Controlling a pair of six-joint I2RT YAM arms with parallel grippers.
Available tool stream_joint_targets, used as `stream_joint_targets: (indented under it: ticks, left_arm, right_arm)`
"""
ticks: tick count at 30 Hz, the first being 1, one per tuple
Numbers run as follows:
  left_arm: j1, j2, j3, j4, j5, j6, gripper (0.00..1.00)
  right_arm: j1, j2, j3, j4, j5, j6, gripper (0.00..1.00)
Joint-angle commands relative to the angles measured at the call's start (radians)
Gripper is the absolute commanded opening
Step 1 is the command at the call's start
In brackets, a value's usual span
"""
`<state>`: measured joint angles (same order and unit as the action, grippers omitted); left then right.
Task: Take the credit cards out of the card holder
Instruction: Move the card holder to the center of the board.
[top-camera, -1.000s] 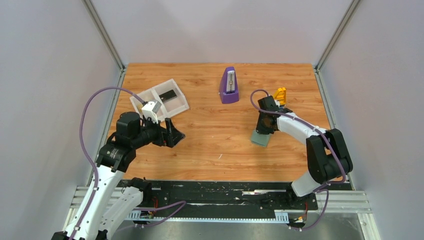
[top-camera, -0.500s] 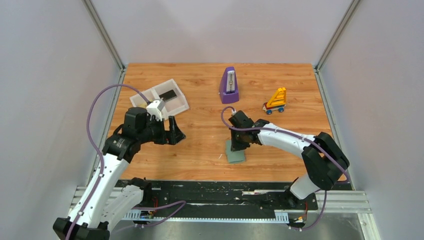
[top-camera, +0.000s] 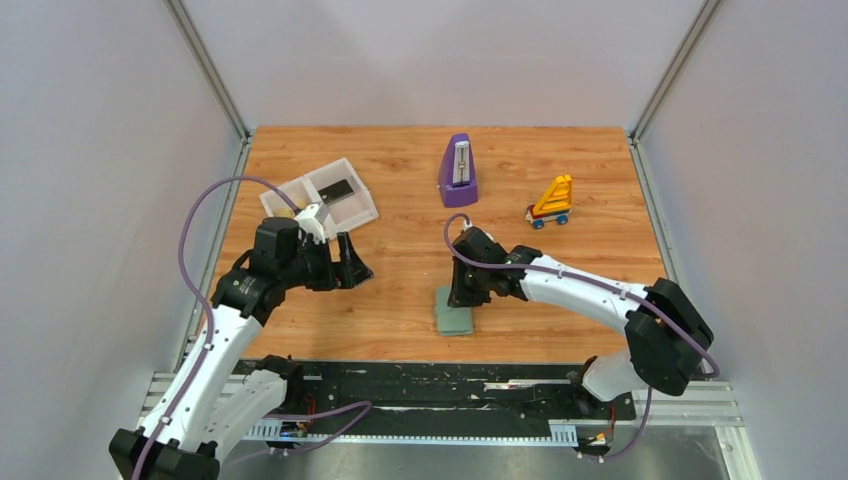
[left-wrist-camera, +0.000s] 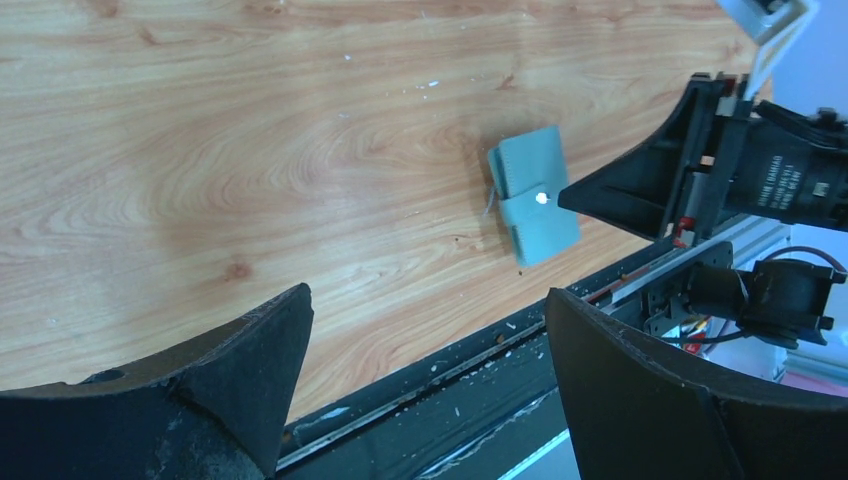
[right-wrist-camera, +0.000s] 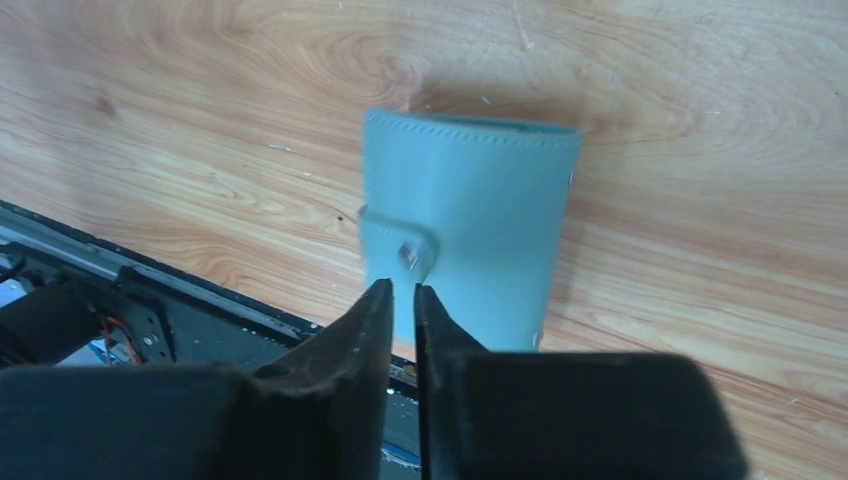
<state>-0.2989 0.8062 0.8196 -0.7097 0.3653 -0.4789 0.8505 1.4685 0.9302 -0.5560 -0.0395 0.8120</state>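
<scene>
The pale teal card holder (top-camera: 452, 318) lies closed near the table's front edge, its strap tab snapped over. It also shows in the left wrist view (left-wrist-camera: 538, 225) and the right wrist view (right-wrist-camera: 490, 220). My right gripper (top-camera: 461, 297) (right-wrist-camera: 402, 288) is nearly shut, its tips at the strap tab's snap. A dark card (top-camera: 340, 189) lies in the white tray (top-camera: 366, 212). The gold card is partly visible. My left gripper (top-camera: 352, 266) (left-wrist-camera: 425, 300) is open and empty, left of the holder.
A purple metronome-like object (top-camera: 458, 172) stands at the back centre. A yellow toy on wheels (top-camera: 551, 200) sits at the back right. The black rail (top-camera: 440, 375) runs along the table's front edge, just below the holder.
My right gripper has moved left and toward the front edge, and the card holder moved with it. My left arm came down slightly, staying open.
</scene>
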Motion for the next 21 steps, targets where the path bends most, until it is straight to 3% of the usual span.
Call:
stream_joint_targets:
  ticks: [1, 5, 13, 21]
  left_arm:
    - [-0.016, 0.002, -0.034, 0.065, 0.021, -0.073, 0.94]
    - [-0.08, 0.05, -0.057, 0.091, 0.005, -0.105, 0.93]
    - [-0.276, 0.201, -0.052, 0.198, -0.071, -0.172, 0.85]
    - [-0.45, 0.497, 0.056, 0.283, -0.197, -0.22, 0.75]
  right_arm:
    - [0.001, -0.07, 0.01, 0.045, -0.004, 0.009, 0.21]
    - [-0.001, -0.129, -0.024, 0.041, -0.001, -0.011, 0.29]
    - [-0.059, -0.254, -0.153, 0.038, 0.018, -0.023, 0.3]
    - [-0.099, -0.37, -0.265, 0.056, 0.039, -0.006, 0.31]
